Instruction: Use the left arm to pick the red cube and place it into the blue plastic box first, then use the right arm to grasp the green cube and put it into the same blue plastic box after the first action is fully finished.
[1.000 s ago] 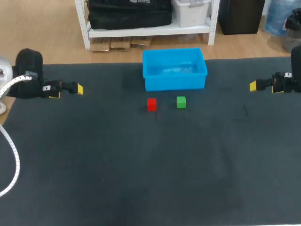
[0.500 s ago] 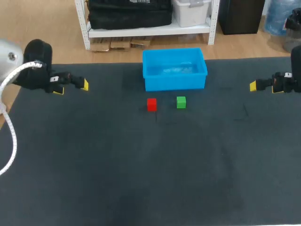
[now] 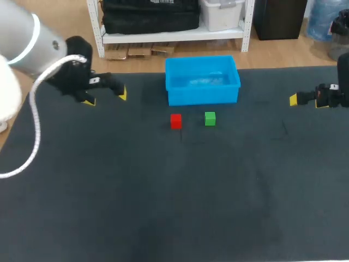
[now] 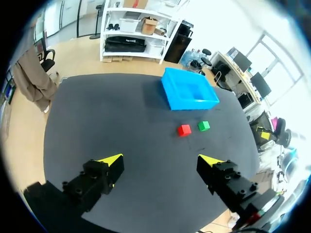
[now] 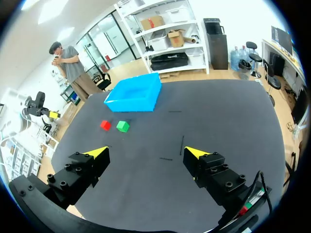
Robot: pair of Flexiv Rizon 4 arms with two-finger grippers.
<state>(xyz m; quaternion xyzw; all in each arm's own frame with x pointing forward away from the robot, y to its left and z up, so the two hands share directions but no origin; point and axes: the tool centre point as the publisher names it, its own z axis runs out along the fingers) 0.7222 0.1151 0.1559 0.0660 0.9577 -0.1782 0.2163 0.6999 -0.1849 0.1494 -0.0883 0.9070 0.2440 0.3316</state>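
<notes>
A red cube [image 3: 175,120] and a green cube [image 3: 210,118] sit side by side on the black mat, the red one on the left. Just behind them stands the blue plastic box [image 3: 203,95], with nothing visible inside. My left gripper [image 3: 106,97] hovers open to the left of the box, well apart from the red cube. My right gripper [image 3: 305,101] hangs open at the far right edge. In the left wrist view the red cube [image 4: 184,130], green cube [image 4: 204,126] and box [image 4: 192,103] lie far ahead of the open gripper [image 4: 160,160]. The right wrist view shows the red cube [image 5: 105,125], green cube [image 5: 122,126] and box [image 5: 130,105] ahead of its open gripper [image 5: 146,151].
The black mat [image 3: 174,196] covers the table, with wide bare room in front of the cubes. A white cable [image 3: 34,136] loops down from my left arm over the mat's left side.
My left arm has swung rightward toward the box and cubes, its gripper staying open. The right arm, cubes and box have not moved.
</notes>
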